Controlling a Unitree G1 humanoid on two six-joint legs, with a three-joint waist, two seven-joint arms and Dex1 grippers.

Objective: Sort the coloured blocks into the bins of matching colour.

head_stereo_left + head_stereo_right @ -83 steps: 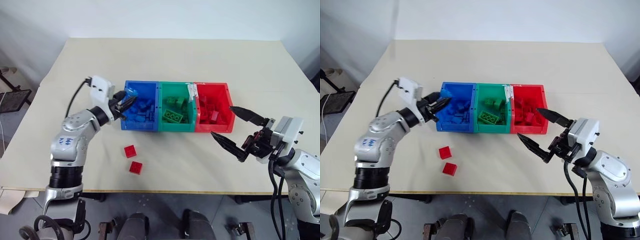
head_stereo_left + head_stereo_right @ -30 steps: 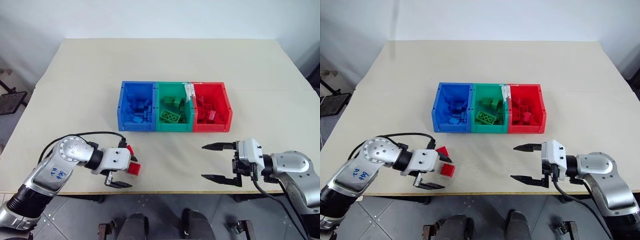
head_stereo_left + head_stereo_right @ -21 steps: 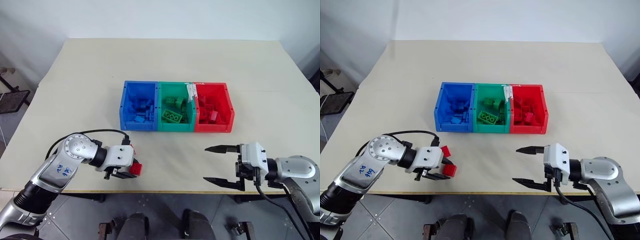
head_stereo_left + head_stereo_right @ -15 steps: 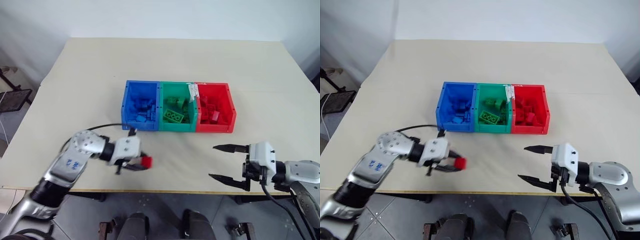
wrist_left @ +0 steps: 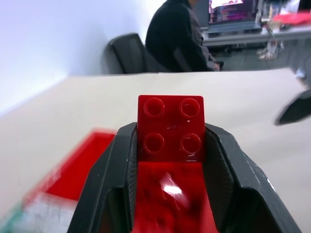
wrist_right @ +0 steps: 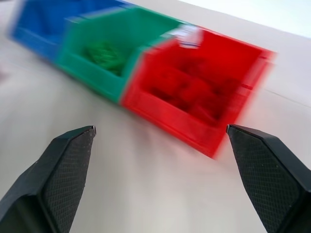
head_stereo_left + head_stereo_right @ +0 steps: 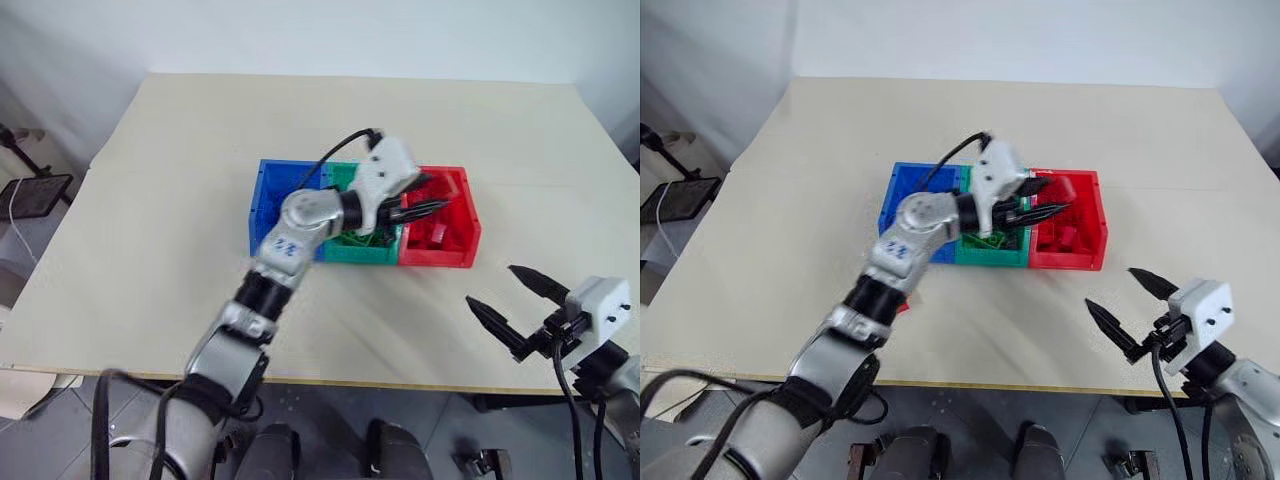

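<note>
Red block (image 5: 170, 127) – studs facing the camera – clamped in left fingers (image 5: 114, 179); right fingers (image 6: 68, 160) spread.

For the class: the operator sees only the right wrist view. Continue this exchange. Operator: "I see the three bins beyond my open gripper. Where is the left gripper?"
Observer: The left gripper hangs over the red bin, its arm reaching across the blue and green bins.
Operator: Is it carrying anything?
Observer: Yes. The left wrist view shows it shut on a red block, studs facing the camera.
Operator: And where does my gripper sit, seen from the head?
Observer: The right gripper is open above the table, near its front edge and well apart from the bins.
</note>
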